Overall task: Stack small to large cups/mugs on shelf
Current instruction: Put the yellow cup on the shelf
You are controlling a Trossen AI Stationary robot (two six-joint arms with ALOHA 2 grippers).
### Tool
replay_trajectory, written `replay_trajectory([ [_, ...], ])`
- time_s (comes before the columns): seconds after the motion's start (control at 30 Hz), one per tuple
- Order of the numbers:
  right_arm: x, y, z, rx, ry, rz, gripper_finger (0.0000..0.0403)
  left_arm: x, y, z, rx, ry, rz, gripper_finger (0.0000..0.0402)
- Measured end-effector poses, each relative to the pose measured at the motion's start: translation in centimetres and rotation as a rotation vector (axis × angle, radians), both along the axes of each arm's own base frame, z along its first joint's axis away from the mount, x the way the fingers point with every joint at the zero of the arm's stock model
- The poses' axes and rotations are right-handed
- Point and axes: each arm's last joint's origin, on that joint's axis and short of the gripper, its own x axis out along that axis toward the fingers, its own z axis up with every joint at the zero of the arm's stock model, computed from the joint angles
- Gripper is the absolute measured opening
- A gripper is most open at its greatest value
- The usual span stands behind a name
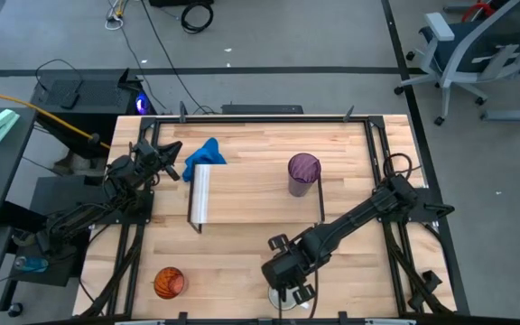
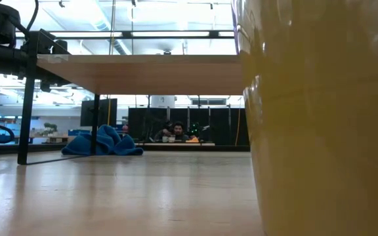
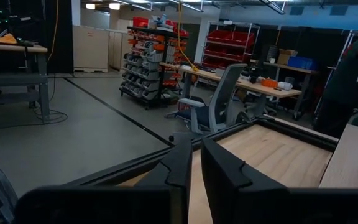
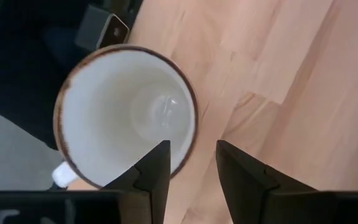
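Right gripper (image 4: 191,168) poised over the white mug (image 4: 126,115) at the bench's near edge.

We see its jaws parted, one finger above the mug's rim, the other over bare wood, gripping nothing. The right arm reaches diagonally across the bench (image 1: 242,248). The left gripper (image 1: 171,155) waits by the far left corner, jaws almost shut, beside a blue cloth (image 1: 206,153). The purple tumbler (image 1: 302,173) stands on the shelf (image 1: 255,194); the orange cup (image 1: 169,283) sits near the front left. An office chair (image 1: 477,50) stands on the grey floor beyond.
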Motion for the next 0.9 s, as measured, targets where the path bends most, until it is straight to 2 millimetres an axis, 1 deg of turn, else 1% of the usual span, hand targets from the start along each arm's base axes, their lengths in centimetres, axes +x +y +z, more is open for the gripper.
replay_trajectory([
  [0.13, 0.0, 0.1, 0.1, 0.003, -0.006, 0.002, 0.0136, 0.0, 0.0, 0.0, 0.002, 0.002, 0.0, 0.0044],
  [0.23, 0.3, 0.2, -0.5, 0.006, -0.008, 0.019, 0.0136, 0.0, 0.0, 0.0, 0.006, 0.006, 0.0, 0.0046],
  [0.37, 0.8, 0.6, -1.7, 0.006, 0.011, 0.051, 0.0136, 0.0, 0.0, 0.0, 0.007, 0.007, 0.001, 0.0044],
  [0.6, 1.2, 0.9, -2.5, 0.019, 0.015, 0.079, 0.0136, 0.0, 0.0, 0.0, 0.007, 0.007, 0.001, 0.0048],
  [0.77, 1.5, 0.6, -2.8, 0.016, 0.011, 0.097, 0.0136, 0.0, 0.0, 0.0, 0.006, 0.007, 0.001, 0.0045],
  [0.9, 1.9, 0.0, -2.8, 0.011, 0.001, 0.102, 0.0136, 0.0, 0.0, 0.0, 0.006, 0.007, 0.001, 0.0044],
])
